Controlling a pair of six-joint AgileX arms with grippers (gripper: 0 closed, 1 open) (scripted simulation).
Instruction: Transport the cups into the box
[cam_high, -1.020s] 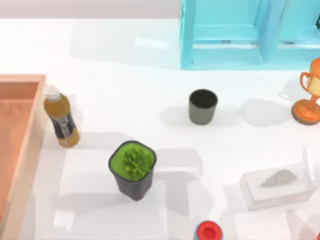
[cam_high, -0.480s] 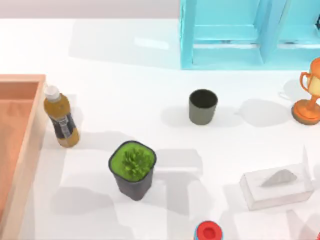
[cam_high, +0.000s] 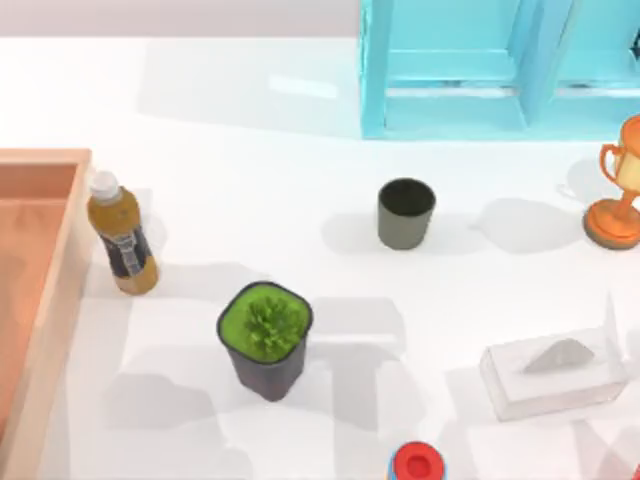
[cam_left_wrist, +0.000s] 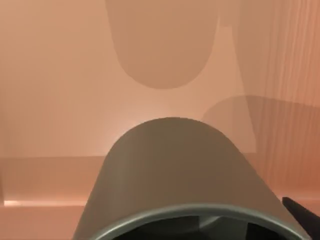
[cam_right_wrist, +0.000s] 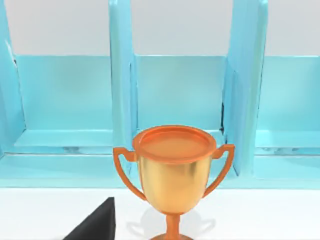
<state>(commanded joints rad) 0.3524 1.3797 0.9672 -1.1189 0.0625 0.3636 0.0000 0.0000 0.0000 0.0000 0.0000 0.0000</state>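
1 cup (cam_left_wrist: 172, 175) filled the near part of the left wrist view, its olive-grey wall and rim seen against the orange-brown floor of the box (cam_high: 45, 290), so it appeared to be carried by the left arm above the box interior. A dark tip at the edge of that view may have been a finger, but whether that claw was clamped on the cup or already apart could not be told.

The second cup (cam_high: 406, 213) stood upright in the middle of the table, well apart from the box at the far left edge. Between them stood the potted plant (cam_high: 265, 338) and, just beside the box wall, the bottle (cam_high: 122, 234).

The right arm faced the trophy (cam_right_wrist: 173, 175) and the blue shelf frame (cam_right_wrist: 120, 75) on the far right; its claw state could not be told either.

The main risk, as judged here, was a release from height: the cup could have tipped or rolled on the box floor. Fetching the second cup could have gone wrong too, since a low carry toward the box might have clipped the bottle or the plant.
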